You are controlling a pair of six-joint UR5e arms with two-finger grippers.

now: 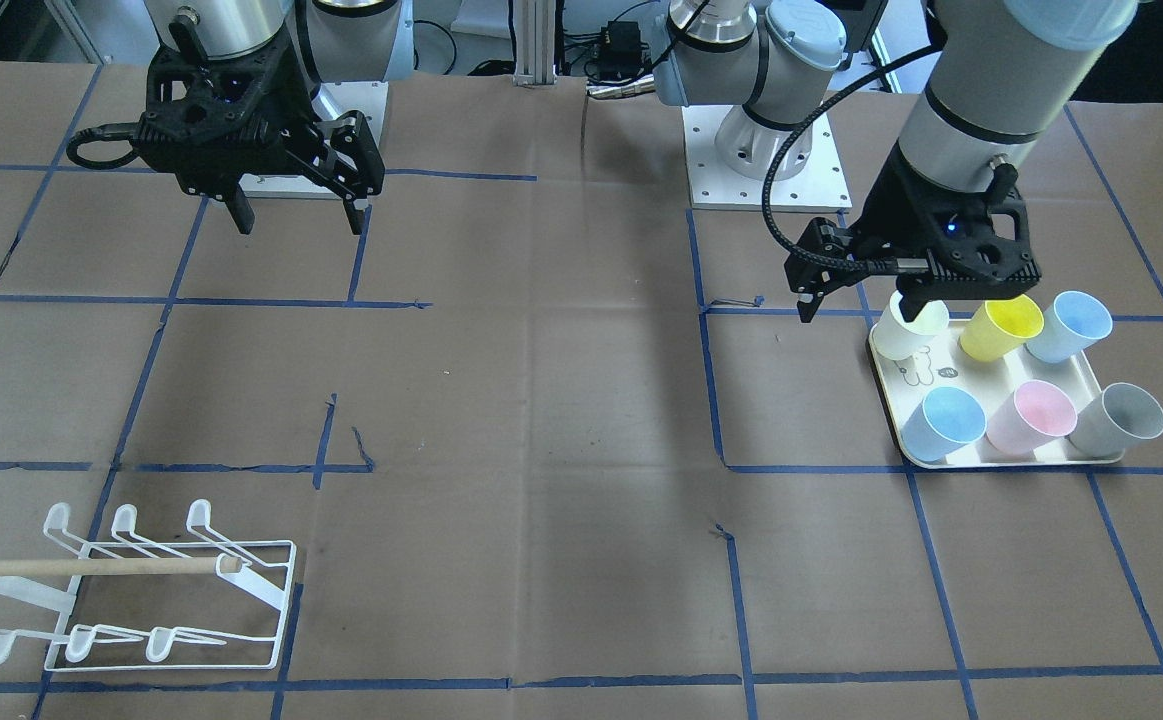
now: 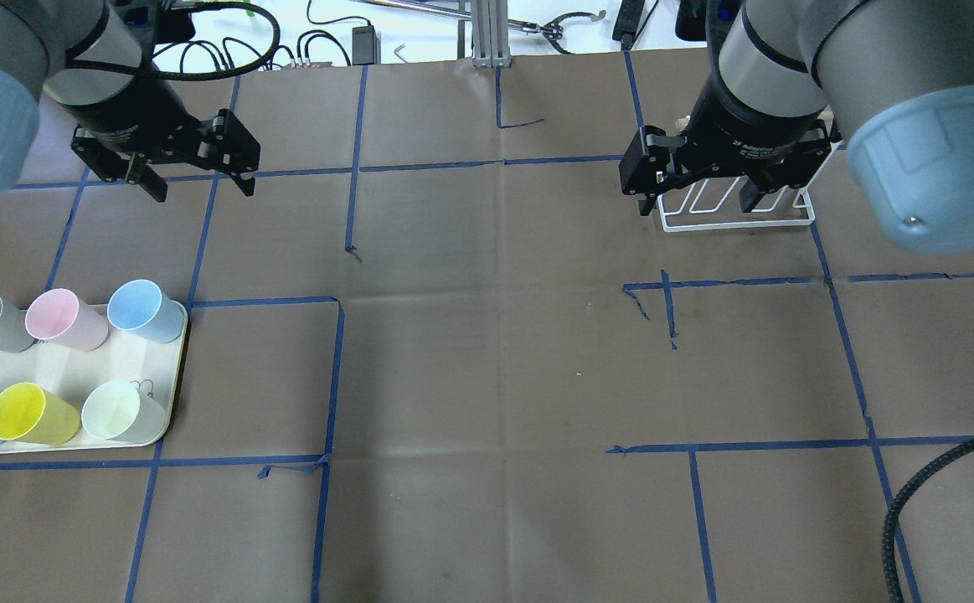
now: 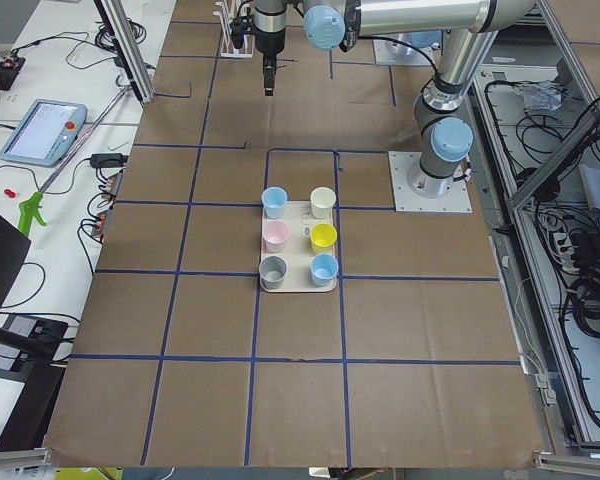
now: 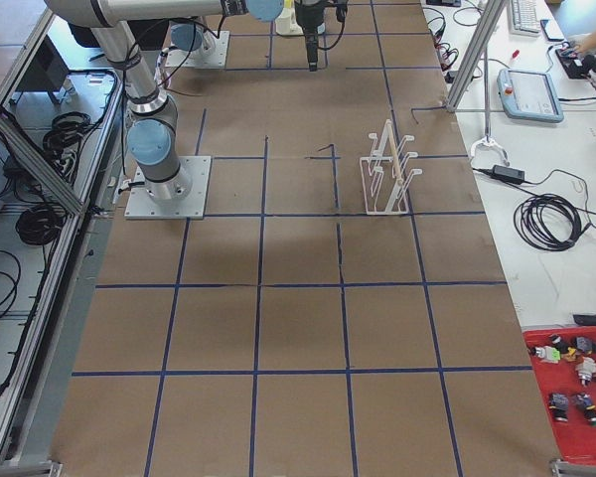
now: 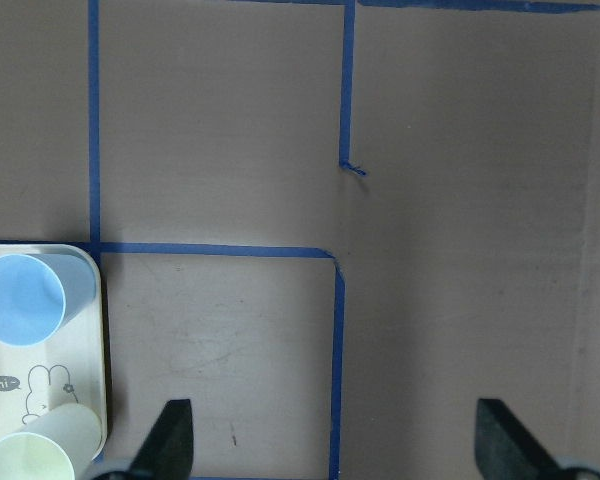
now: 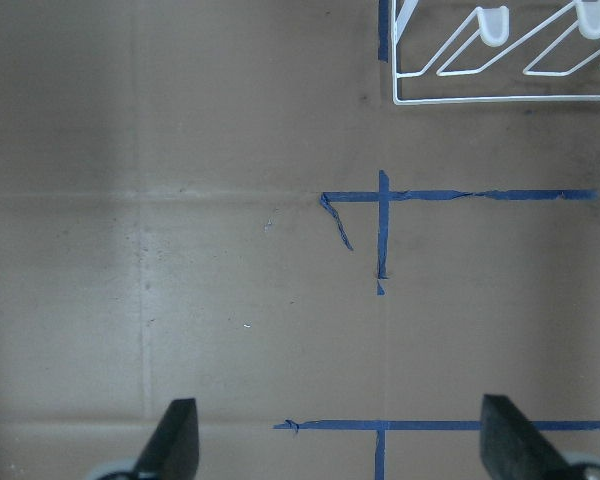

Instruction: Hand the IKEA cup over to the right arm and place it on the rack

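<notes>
Left gripper (image 2: 202, 191) upper left of overhead view, jaws spread wide, nothing held. Right gripper (image 2: 694, 205) upper right, equally wide, empty. Rack (image 1: 91, 567) partly behind it there. Six cups (image 2: 139, 306) mouth-up on cream tray (image 2: 68, 368), lower left.

The table (image 2: 487, 377) is covered all over in brown paper, and a grid is marked out on it with blue tape (image 2: 340, 377). Along the far side a white bench (image 4: 536, 283) is seen, littered with coiled black cables (image 4: 548, 219) and a grey control tablet (image 4: 529, 94). A red tray (image 4: 586, 442) of small parts is parked toward the bench's right end. Everything is lit pretty evenly.
</notes>
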